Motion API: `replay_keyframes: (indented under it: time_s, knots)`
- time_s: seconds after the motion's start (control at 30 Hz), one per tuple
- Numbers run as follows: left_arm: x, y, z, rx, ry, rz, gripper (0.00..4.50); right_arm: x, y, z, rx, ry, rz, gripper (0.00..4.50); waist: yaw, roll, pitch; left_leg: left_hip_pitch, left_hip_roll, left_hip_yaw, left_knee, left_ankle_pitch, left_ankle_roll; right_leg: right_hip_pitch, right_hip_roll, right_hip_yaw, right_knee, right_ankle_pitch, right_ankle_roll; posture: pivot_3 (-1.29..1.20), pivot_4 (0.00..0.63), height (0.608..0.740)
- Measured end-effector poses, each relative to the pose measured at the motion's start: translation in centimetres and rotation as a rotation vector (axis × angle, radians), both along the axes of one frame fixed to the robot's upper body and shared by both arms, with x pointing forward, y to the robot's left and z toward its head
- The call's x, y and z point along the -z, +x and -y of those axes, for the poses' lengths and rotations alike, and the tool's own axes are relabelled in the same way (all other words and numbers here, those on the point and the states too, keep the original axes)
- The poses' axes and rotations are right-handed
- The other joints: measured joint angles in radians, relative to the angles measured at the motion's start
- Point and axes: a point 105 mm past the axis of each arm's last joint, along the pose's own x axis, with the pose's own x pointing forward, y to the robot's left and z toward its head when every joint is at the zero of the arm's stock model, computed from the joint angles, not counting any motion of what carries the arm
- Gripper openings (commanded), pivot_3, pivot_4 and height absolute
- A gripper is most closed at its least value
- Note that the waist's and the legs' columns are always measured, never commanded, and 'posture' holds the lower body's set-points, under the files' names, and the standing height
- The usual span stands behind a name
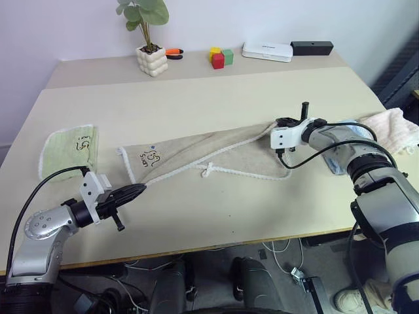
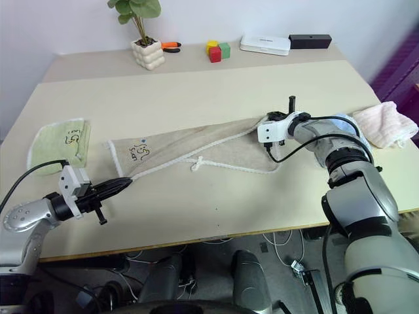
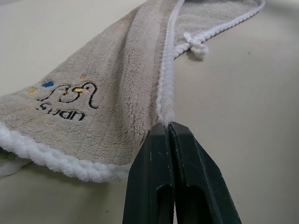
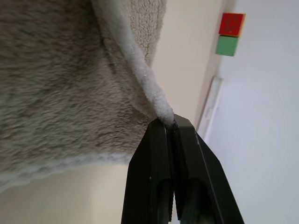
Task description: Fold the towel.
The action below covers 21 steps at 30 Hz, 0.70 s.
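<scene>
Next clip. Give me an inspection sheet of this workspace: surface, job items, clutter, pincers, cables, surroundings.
Surface: beige table, flat.
Job's things: tan towel stretched lengthwise, white corded edging, embroidered mark near the left end.
Clutter: green towel, pink towel, potted plant, coloured blocks, white box, black box, orange-handled tool.
Grippers: left pincer shut on the towel's edging; right pincer shut on the edging at the other end.
Cables: black cables along both arms; more under the table.
Surroundings: pale wall behind.

The pale beige tabletop (image 1: 216, 98) is being lit evenly and brightly from above; only soft, faint shadows are being cast, and no glare is being produced.
</scene>
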Motion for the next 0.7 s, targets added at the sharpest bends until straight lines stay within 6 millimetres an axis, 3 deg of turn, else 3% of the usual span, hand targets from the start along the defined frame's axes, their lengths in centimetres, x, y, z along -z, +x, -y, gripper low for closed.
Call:
replay_keyframes:
  time_s: [0.2,0.4,0.6,0.7]
  knots:
    - [-1.0,1.8,-0.8,-0.056,0.026,0.071,0.00,1.3,-3.9,1.6,-0.075,0.096,-0.255,0.05,0.002,0.000,0.000,0.001,0.000,-0.001,0.000,0.000,0.000,0.002,0.000,0.000,0.000,0.000,0.000,0.00,0.150,0.740]
    - [-2.3,4.2,-1.8,-0.134,0.036,0.153,0.00,0.0,-5.9,0.7,-0.105,0.214,-0.344,0.05,0.002,0.000,0.000,0.002,0.001,-0.001,0.001,0.000,0.001,0.002,0.001,0.000,0.000,0.000,0.000,0.00,0.150,0.740]
    - [-2.7,6.1,-3.1,-0.189,0.040,0.175,0.00,-1.6,-5.4,0.8,-0.062,0.238,-0.284,0.05,0.007,-0.001,0.000,0.001,0.000,-0.001,0.002,0.000,0.001,0.001,0.001,0.000,0.001,0.000,0.000,0.00,0.150,0.740]
    - [-4.3,8.9,-3.9,-0.251,0.051,0.236,0.00,-3.2,-3.5,0.7,-0.024,0.234,-0.189,0.05,0.007,-0.001,0.000,0.000,0.000,-0.001,0.004,0.000,0.001,0.001,0.001,0.000,0.001,0.000,0.000,0.00,0.150,0.740]
